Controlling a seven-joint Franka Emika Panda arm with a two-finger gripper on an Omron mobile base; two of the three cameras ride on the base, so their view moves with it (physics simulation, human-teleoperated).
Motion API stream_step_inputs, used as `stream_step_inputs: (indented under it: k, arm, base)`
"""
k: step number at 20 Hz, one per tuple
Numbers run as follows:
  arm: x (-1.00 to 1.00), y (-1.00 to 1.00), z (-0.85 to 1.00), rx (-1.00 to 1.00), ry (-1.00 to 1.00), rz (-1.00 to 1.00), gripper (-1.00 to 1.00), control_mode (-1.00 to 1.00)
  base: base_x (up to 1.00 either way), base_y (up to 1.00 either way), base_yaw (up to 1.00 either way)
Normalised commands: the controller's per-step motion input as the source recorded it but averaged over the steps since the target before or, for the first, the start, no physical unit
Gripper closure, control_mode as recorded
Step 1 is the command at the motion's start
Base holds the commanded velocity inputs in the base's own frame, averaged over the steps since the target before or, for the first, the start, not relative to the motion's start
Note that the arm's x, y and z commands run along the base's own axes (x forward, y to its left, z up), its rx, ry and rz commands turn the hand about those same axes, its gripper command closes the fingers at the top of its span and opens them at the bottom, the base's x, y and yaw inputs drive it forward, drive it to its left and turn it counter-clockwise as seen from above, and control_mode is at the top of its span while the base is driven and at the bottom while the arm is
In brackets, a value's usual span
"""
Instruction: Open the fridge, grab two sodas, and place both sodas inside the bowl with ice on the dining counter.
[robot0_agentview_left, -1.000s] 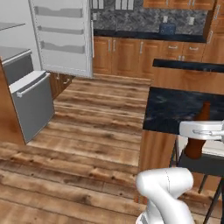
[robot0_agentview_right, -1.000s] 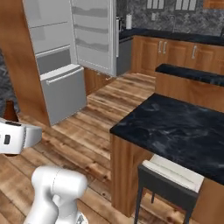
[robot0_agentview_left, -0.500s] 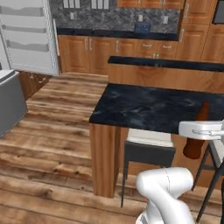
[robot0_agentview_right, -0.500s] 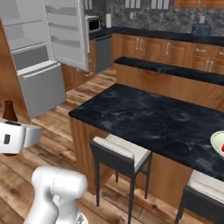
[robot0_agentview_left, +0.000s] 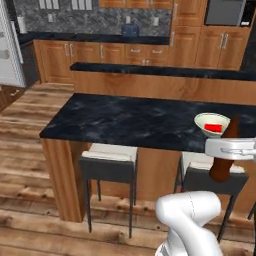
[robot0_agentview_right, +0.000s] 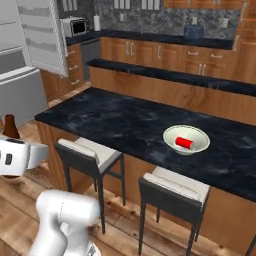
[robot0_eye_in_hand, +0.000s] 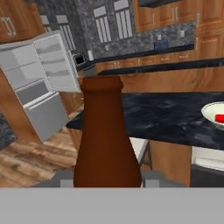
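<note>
Jaws (robot0_agentview_left: 226, 150) closed on the cola bottle (robot0_agentview_left: 224, 159); grip sits partway up the brown body, which stands upright with neck up. In the hand view the bottle (robot0_eye_in_hand: 106, 139) rises straight from between the finger tips, so its long axis is vertical and roughly square to the hand.

Arm pose: the hand is held out level, short of the near edge of the bench (robot0_agentview_left: 125, 120), about at the height of the bench top. From the left base view the hand and bottle hang over the right-hand stool (robot0_agentview_left: 210, 172), just off the bench's near edge. From the right base view the hand (robot0_agentview_right: 20, 156) is far to the left, with only the bottle neck (robot0_agentview_right: 10, 126) poking above it.

Key relation: the bowl (robot0_agentview_right: 186, 138) lies ahead of the held bottle, across the near edge and slightly inboard, toward the right end of the bench. In the hand view its rim (robot0_eye_in_hand: 209, 114) sits to the right of the bottle. Red can (robot0_agentview_right: 183, 143) already lies on its side in the bowl, so one soda is delivered and the second is in hand.

Judgement: next move needs a forward carry over the bench edge. The bowl is shallow; a bottle set upright may tip, and laying it beside the can looks safer.

Far back: fridge (robot0_eye_in_hand: 37, 83) stands with its door open, well apart from the bench.
</note>
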Motion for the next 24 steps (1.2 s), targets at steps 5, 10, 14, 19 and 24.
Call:
stream_step_inputs:
  k: [5,10,14,19,24]
  arm:
    - [0.0,0.0,0.0,0.0,0.0,0.0,1.0,1.0]
    - [0.0,0.0,0.0,0.0,0.0,0.0,1.0,1.0]
    - [0.0,0.0,0.0,0.0,0.0,0.0,1.0,1.0]
    - [0.0,0.0,0.0,0.0,0.0,0.0,1.0,1.0]
    - [0.0,0.0,0.0,0.0,0.0,0.0,1.0,1.0]
  base:
    - [0.0,-0.68,-0.28]
    - [0.2,-0.25,-0.4]
    - [0.48,-0.05,-0.32]
    - [0.75,-0.12,-0.19]
    - [0.88,-0.15,-0.1]
